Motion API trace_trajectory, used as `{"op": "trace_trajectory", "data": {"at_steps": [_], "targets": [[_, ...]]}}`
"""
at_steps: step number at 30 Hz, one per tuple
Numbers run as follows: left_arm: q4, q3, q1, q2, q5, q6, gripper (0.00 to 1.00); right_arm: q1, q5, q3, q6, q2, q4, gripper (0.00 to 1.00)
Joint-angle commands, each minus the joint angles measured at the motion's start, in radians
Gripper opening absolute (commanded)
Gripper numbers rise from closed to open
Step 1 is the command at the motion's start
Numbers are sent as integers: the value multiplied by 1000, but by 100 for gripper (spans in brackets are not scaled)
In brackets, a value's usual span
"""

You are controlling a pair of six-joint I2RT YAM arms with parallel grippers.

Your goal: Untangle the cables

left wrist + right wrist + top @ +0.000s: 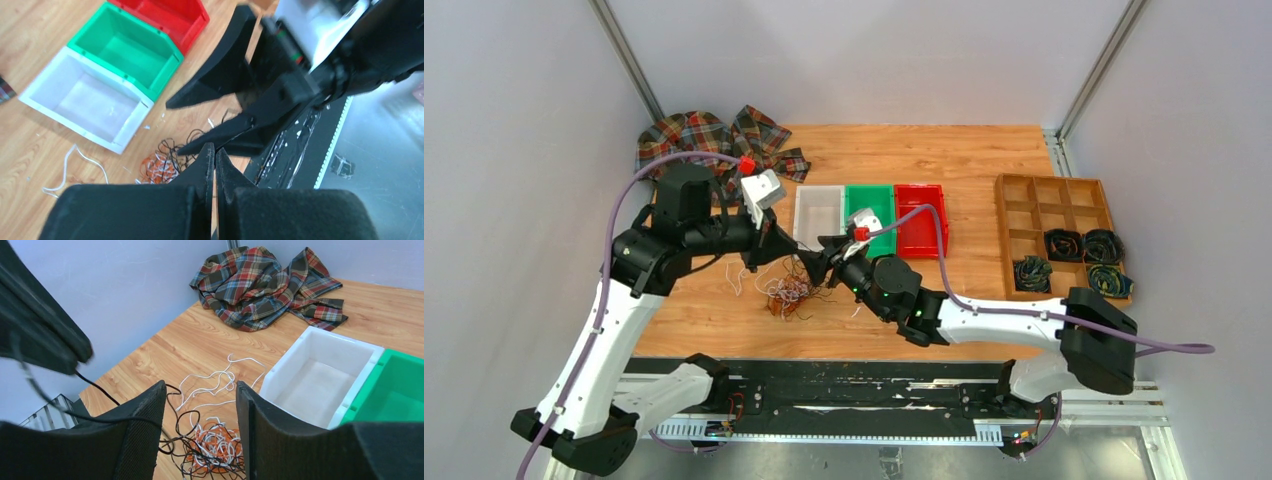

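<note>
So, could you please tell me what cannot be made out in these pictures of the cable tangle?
Left gripper's pinch on the black cable: blurred in the right wrist view, hidden by its own shut fingers in the left wrist view.
Tangle's near part: right wrist view, behind the right gripper's fingers and cut by the bottom edge.
Which cable crosses which: too small in the top view.

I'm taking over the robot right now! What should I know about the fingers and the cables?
The left gripper has its fingers shut on a black cable that leads down to the tangle.
The right gripper is open and empty, over the tangle.
Done: a white cable lies spread beside the pile.
Left: black, orange and white cables are knotted together.
</note>
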Motion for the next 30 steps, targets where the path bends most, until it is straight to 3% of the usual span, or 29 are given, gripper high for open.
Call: {"op": "trace_trajectory", "data": {"at_steps": [1,12,30], "targets": [[-7,134,-14,30,47,-26,1,13,31,52,17,68,63,54],[-12,468,-15,129,65,-63,1,14,80,3,68,186,89,55],[-9,1094,-15,340,-125,50,0,3,163,-145,128,255,118,53]]}}
